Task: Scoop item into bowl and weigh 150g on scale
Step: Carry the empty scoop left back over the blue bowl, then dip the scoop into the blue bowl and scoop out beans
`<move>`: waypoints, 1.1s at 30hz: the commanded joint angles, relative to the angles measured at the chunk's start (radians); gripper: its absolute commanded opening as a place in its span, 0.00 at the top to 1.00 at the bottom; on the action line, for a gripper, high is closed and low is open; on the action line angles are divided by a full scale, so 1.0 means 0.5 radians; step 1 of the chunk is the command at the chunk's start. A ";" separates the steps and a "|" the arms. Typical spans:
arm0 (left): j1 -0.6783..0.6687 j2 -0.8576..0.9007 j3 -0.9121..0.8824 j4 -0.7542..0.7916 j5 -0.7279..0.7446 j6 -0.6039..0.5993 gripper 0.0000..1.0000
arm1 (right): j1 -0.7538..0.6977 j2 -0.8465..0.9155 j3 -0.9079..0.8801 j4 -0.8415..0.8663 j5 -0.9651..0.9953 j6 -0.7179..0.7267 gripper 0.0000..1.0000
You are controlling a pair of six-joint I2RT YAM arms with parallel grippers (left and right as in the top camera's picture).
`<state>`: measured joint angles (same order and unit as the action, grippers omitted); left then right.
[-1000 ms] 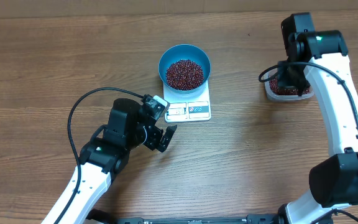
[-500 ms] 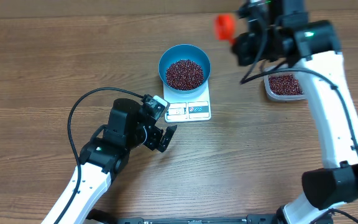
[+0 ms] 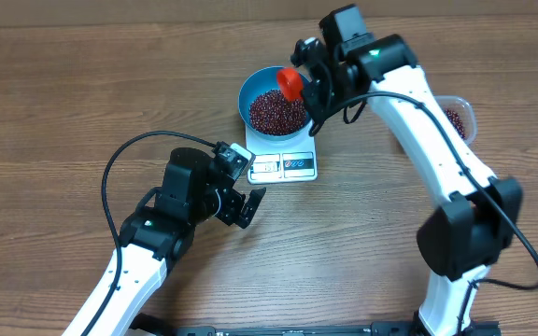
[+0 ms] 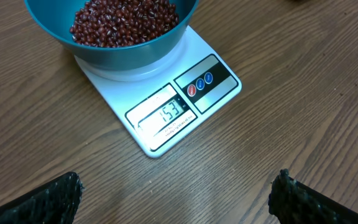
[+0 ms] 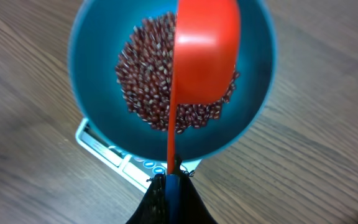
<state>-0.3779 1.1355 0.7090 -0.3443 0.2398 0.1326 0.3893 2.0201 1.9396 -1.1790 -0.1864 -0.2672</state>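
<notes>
Gripping scoop (image 3: pixel 290 82) tight in right gripper (image 3: pixel 314 82), directly above bowl (image 3: pixel 244 93) and beans (image 3: pixel 277 112), handle running back across bowl's rim. Left gripper (image 3: pixel 246 207) wide, empty, farther from bowl, past scale (image 3: pixel 288 166).

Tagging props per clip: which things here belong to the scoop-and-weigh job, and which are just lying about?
Job: red beans, blue bowl, white scale, red scoop in right hand, clear tub of beans.
Lying about: open left hand, empty, near the scale; black cable.
</notes>
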 commanded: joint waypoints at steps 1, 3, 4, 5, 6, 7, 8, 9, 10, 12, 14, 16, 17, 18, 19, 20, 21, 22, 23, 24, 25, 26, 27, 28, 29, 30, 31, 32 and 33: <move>0.009 0.007 0.042 0.002 0.024 -0.019 0.00 | 0.040 0.078 -0.008 0.007 0.107 -0.044 0.96; 0.009 0.007 0.042 0.002 0.024 -0.019 0.01 | 0.050 0.124 -0.008 0.008 0.150 -0.045 0.96; 0.009 0.007 0.042 0.002 0.024 -0.019 0.01 | 0.054 0.136 -0.008 0.008 0.166 -0.046 0.96; 0.009 0.007 0.042 0.002 0.024 -0.019 0.00 | 0.060 0.146 -0.009 0.009 0.195 -0.045 0.96; 0.009 0.007 0.042 0.002 0.024 -0.019 0.00 | 0.062 0.154 -0.009 0.010 0.217 -0.045 0.96; 0.009 0.007 0.042 0.002 0.024 -0.019 0.00 | 0.065 0.158 -0.009 0.014 0.242 -0.045 0.96; 0.009 0.007 0.042 0.002 0.024 -0.019 0.00 | 0.065 0.162 -0.009 0.019 0.253 -0.045 0.96; 0.009 0.007 0.042 0.002 0.024 -0.019 0.00 | 0.065 0.166 -0.010 0.026 0.253 -0.045 0.96; 0.009 0.007 0.042 0.002 0.024 -0.019 0.00 | 0.065 0.169 -0.010 0.033 0.252 -0.045 0.96; 0.009 0.007 0.042 0.002 0.024 -0.019 0.01 | 0.065 0.172 -0.010 0.045 0.252 -0.045 0.96; 0.009 0.007 0.042 0.002 0.024 -0.019 0.00 | 0.065 0.174 -0.010 0.053 0.253 -0.045 0.96; 0.009 0.007 0.042 0.002 0.024 -0.019 0.00 | 0.065 0.180 -0.010 0.063 0.253 -0.045 0.96; 0.009 0.007 0.042 0.002 0.024 -0.019 0.01 | 0.065 0.195 -0.010 0.076 0.253 -0.046 0.96; 0.009 0.007 0.042 0.002 0.024 -0.019 0.00 | 0.066 0.203 -0.010 0.082 0.252 -0.045 0.96; 0.009 0.007 0.042 0.002 0.024 -0.019 0.00 | 0.066 0.217 -0.010 0.089 0.252 -0.045 0.96; 0.009 0.007 0.042 0.002 0.024 -0.019 0.01 | 0.066 0.227 -0.010 0.091 0.252 -0.045 0.96; 0.009 0.007 0.042 0.002 0.024 -0.019 0.01 | 0.066 0.231 -0.010 0.091 0.252 -0.045 0.96; 0.009 0.007 0.042 0.002 0.024 -0.019 0.00 | 0.066 0.237 -0.010 0.091 0.252 -0.045 0.96; 0.009 0.007 0.042 0.002 0.024 -0.019 0.00 | 0.066 0.239 -0.010 0.091 0.252 -0.045 0.96; 0.009 0.007 0.042 0.002 0.024 -0.019 0.00 | 0.066 0.240 -0.010 0.091 0.251 -0.045 0.96; 0.009 0.007 0.042 0.002 0.024 -0.019 0.01 | 0.068 0.240 -0.010 0.090 0.251 -0.044 0.96; 0.009 0.007 0.042 0.002 0.024 -0.019 0.00 | 0.071 0.240 -0.010 0.089 0.251 -0.045 0.96; 0.009 0.007 0.042 0.002 0.024 -0.019 0.01 | 0.074 0.240 -0.010 0.088 0.251 -0.045 0.96; 0.009 0.007 0.042 0.002 0.024 -0.019 0.00 | 0.080 0.240 -0.010 0.082 0.243 -0.045 0.96; 0.009 0.007 0.042 0.002 0.024 -0.019 0.00 | 0.087 0.240 -0.010 0.077 0.243 -0.045 0.96; 0.009 0.007 0.042 0.002 0.024 -0.019 0.00 | 0.095 0.240 -0.010 0.072 0.236 -0.045 0.96; 0.009 0.007 0.042 0.002 0.024 -0.019 0.00 | 0.101 0.240 -0.010 0.067 0.224 -0.045 0.96; 0.009 0.007 0.042 0.002 0.024 -0.019 0.00 | 0.109 0.240 -0.010 0.063 0.209 -0.045 0.96; 0.009 0.007 0.042 0.002 0.024 -0.019 0.00 | 0.114 0.240 -0.010 0.060 0.190 -0.047 0.96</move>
<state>-0.3779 1.1355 0.7090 -0.3443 0.2398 0.1326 0.4282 2.1311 1.9366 -1.1461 -0.0708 -0.2886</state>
